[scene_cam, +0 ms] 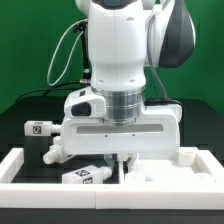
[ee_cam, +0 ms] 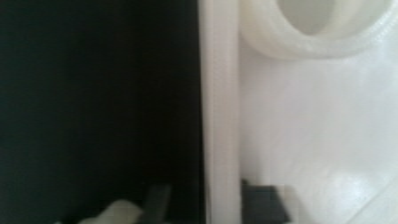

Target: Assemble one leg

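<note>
Black tabletop (scene_cam: 20, 112) ran from the white front rail (scene_cam: 60, 205) past the leg (scene_cam: 85, 176) lying just beside the low-hanging gripper (scene_cam: 122, 160), which risked knocking it away if swung sideways, its jaws seemingly straddling the white panel's (scene_cam: 170, 180) edge, grip impossible to tell, toward the green curtain (scene_cam: 30, 40).

I can read no words, brand names or numbers on either feed. The only markings I see are square black-and-white tags, which are patterns rather than letters. In the exterior view, one tag (scene_cam: 38, 127) sits on a small part toward that view's left, against the dark table (scene_cam: 25, 110). Two more show side by side on the leg (scene_cam: 85, 176) lying low in the middle of that view. Their patterns are too small for me to make out. My wrist view is blurred and shows no marking I can read.
</note>
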Robot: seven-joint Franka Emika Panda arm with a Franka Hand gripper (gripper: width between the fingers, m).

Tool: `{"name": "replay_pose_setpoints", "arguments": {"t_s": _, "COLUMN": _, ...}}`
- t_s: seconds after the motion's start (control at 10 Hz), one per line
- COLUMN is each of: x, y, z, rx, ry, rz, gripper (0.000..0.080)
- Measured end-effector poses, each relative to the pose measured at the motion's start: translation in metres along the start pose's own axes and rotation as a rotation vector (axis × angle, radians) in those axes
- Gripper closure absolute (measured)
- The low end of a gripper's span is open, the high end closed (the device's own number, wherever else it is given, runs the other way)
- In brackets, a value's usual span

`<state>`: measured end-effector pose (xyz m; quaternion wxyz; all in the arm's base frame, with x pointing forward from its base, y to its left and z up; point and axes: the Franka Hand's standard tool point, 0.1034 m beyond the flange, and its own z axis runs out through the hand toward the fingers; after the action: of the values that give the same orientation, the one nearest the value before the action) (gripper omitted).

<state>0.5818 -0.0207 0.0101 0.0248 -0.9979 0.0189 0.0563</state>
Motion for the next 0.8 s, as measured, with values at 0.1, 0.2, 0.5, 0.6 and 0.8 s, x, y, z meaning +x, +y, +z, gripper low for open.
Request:
{"name": "replay_pose_setpoints", "arguments": {"t_s": 0.1, "x": -0.001, "y": -0.001, "z": -0.002, "rx": 0.001, "ry": -0.003, "rz": 0.000, "gripper": 0.0653}}
{"name": "replay_pose_setpoints", "arguments": {"t_s": 0.2, "x": -0.009, "y": -0.001, "z": -0.014, "rx": 0.004, "ry": -0.006, "rz": -0.001, "gripper": 0.0477}}
{"name": "replay_pose_setpoints", "arguments": {"t_s": 0.5, "x": -0.039, "y": -0.002, "z": -0.040, "rx": 0.005, "ry": -0.012, "rz": -0.002, "gripper": 0.0171}}
{"name": "replay_pose_setpoints", "arguments": {"t_s": 0.6, "x": -0.041, "y": -0.003, "z": -0.039, "rx": 0.005, "ry": -0.016, "rz": -0.004, "gripper": 0.0171}}
{"name": "replay_pose_setpoints", "arguments": {"t_s": 0.8, "x": -0.041, "y": -0.003, "z": -0.038, "rx": 0.005, "ry": -0.017, "rz": -0.004, "gripper": 0.0154}}
